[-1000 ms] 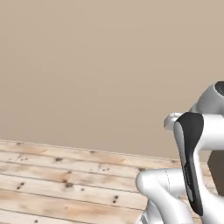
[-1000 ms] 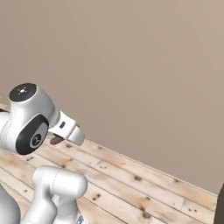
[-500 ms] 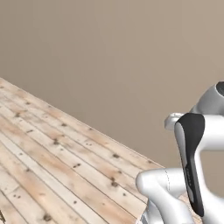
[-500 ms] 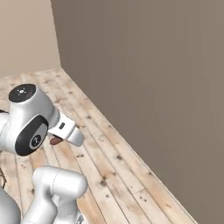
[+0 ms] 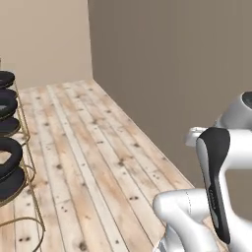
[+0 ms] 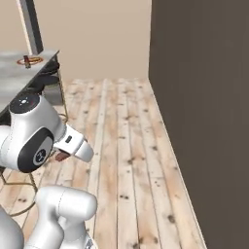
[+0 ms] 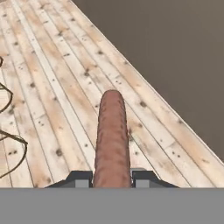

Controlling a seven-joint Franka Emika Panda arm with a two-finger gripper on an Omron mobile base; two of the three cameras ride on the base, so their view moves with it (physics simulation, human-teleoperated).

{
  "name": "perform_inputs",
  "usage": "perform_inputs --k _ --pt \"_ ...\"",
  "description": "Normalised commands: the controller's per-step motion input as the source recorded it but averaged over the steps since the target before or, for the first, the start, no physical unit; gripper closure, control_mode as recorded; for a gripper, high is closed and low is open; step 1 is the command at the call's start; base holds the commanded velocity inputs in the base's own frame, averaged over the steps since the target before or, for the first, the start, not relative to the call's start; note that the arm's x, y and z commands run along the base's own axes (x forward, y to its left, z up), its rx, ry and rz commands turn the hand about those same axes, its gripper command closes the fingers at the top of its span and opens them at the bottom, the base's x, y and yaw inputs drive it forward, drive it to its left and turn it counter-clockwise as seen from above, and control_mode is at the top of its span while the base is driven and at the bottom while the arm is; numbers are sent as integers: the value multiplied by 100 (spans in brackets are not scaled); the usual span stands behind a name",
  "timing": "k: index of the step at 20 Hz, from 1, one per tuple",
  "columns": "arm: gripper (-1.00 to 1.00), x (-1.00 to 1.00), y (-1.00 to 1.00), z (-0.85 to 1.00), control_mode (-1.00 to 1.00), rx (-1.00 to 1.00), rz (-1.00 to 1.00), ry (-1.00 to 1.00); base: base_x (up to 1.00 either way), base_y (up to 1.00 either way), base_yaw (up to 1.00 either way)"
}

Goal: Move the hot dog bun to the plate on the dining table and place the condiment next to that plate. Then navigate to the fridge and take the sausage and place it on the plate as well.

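In the hand view, the reddish-brown sausage point(image 7: 112, 135) sticks out lengthwise from between the two dark fingertips point(image 7: 81, 178). My gripper point(image 7: 111, 178) is shut on it, above the wooden floor. An end of the sausage point(image 6: 62, 156) peeks out under the white wrist in the right base view. At the far upper left of that view stands the dining table point(image 6: 14, 80) with its pale marbled top. The red-rimmed plate point(image 6: 27, 61) lies near its far end. Something small rests on the plate, too small to tell apart.
Black round stools point(image 5: 7, 162) on gold legs line the left edge, and one point(image 6: 46, 80) is tucked beside the table. A dark wall point(image 6: 199, 97) runs along the right. A dark post point(image 6: 31, 24) rises behind the table. Plank floor point(image 5: 83, 147) lies open between stools and wall.
The whole picture has swung as the base turned: bare wall and floor gave way to the room's corner, the stools and the table. The sausage stays in the shut gripper.
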Motion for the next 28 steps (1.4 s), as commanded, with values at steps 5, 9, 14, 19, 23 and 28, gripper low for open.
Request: perform_inputs --k 5,9,14,19,23,28 --pt "100 0 0 0 100 0 0 0 100 -63 53" --pt "100 0 0 0 100 0 0 0 100 -71 24" --pt "100 0 0 0 100 0 0 0 100 -63 15" --pt "100 0 0 0 100 0 0 0 100 -54 16" --pt "100 0 0 0 100 0 0 0 100 -36 22" --pt "100 0 0 0 100 0 0 0 100 -29 37"
